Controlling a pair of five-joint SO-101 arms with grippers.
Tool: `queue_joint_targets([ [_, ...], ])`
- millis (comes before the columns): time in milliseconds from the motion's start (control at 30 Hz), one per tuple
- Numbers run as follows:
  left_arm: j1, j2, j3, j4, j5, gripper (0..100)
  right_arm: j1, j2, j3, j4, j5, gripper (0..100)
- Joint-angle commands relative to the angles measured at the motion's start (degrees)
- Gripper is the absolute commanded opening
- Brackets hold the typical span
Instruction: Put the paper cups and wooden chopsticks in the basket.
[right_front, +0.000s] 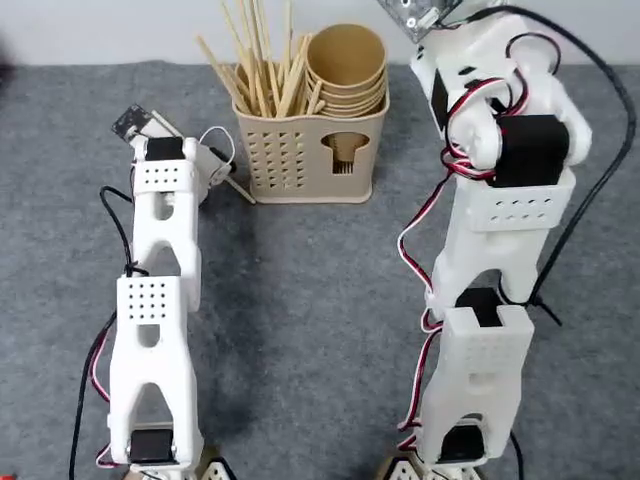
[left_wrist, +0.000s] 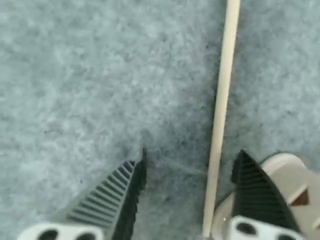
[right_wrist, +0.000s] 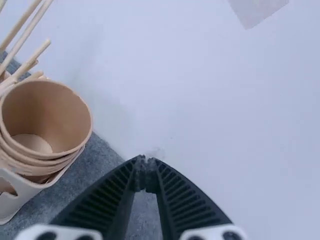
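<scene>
Currently the left end effector (left_wrist: 192, 165) gapes wide astride a chopstick (left_wrist: 220, 115) on the desk (left_wrist: 75, 75), while the right end effector (right_wrist: 146, 172) is pinched closed near the cups (right_wrist: 42, 125) in the basket (right_front: 300, 150).

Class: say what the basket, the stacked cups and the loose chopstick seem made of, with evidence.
Basket: likely moulded plastic, smooth beige walls with regular holes. Cups: probably paper, thin matte brown walls. Chopstick: seemingly bare wood or bamboo, pale and matte.

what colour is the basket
The basket is beige, with small holes across its front; clearest in the high view.
</scene>
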Motion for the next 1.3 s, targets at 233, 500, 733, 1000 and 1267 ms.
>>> queue_joint_targets([
  [233,-2.9,3.8,1.8,0.7,-4.3,14,-0.2,-1.0,-2.3,-1.9,-0.4,0.9],
  [500,-2.8,3.4,1.8,1.1,-4.8,13,-0.5,-1.0,-2.3,-1.9,-0.4,0.9],
  [733,-2.8,3.3,0.8,1.6,-5.8,1,-0.1,-1.0,-2.3,-1.9,-0.4,0.9],
  [1000,-2.7,3.3,-19.6,5.5,-9.1,1,-0.5,-0.6,-2.3,-2.0,-0.4,0.9],
  [1267,-4.4,-8.7,-27.2,3.7,-16.1,1,-0.2,-0.5,-2.3,-2.0,-0.4,0.9],
])
